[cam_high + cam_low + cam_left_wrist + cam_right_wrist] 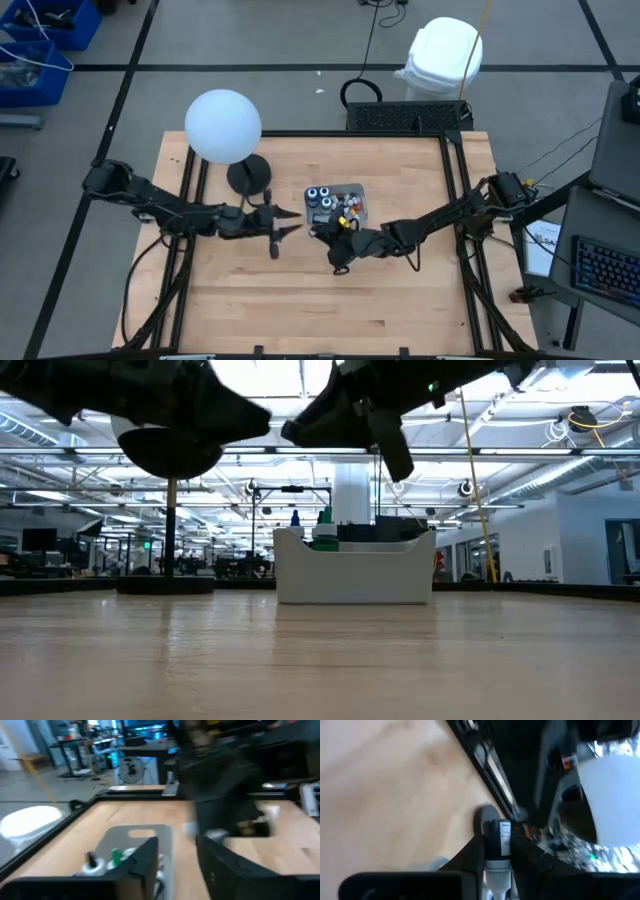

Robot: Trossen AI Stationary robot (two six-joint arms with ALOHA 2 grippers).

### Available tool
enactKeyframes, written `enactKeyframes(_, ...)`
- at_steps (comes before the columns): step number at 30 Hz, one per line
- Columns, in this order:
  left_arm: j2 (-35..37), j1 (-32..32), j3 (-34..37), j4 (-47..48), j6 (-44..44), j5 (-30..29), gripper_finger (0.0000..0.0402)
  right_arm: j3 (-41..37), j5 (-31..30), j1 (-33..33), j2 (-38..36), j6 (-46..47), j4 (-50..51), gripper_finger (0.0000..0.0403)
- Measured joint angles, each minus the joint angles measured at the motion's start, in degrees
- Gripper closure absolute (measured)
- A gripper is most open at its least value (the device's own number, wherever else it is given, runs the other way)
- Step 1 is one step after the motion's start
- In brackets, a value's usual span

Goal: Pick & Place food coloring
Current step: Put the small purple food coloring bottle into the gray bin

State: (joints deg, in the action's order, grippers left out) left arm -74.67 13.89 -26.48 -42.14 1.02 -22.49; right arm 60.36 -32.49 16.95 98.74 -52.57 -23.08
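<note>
A grey-white tray (358,188) near the table's middle holds several food coloring bottles and dark round jars (320,196); the low view shows blue and green tips (324,530) above its rim. My right gripper (335,242) hovers just in front of the tray, shut on one small dark-bodied food coloring bottle (497,840). My left gripper (291,222) is off the tray's left side, raised above the table, open with nothing between its fingers (145,862). Its wrist view looks past them at the tray (137,834). My right gripper pinches the small bottle between its two fingers (470,857), which lie along its sides. The pale cap end (498,872) sits back between the fingers and the dark labelled body (499,836) sticks out past their tips. The bottle is lifted clear of the table.
A white globe lamp (223,125) on a black round base (248,177) stands at the far left of the table. Black frame rails (452,170) run along the table's sides. A white bin (443,55) stands beyond the far edge. The wood in front of the tray is bare (300,300).
</note>
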Motion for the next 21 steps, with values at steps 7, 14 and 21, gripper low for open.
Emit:
enactKeyframes(7, -5.6, -0.6, -8.0, 6.3, -5.0, -0.9, 0.0157, 0.0, -6.7, -1.3, 0.0, -3.0, -0.2, 0.0337)
enactKeyframes(14, -5.8, -2.4, -10.6, 13.8, -10.8, -3.2, 0.0102, 0.0, -6.7, -1.5, 0.0, -3.7, -1.1, 0.0339)
enactKeyframes(21, -5.7, -3.0, -10.6, 13.8, -11.9, -2.9, 0.0094, 0.0, -6.4, -1.5, 0.0, -5.1, -3.4, 0.0336)
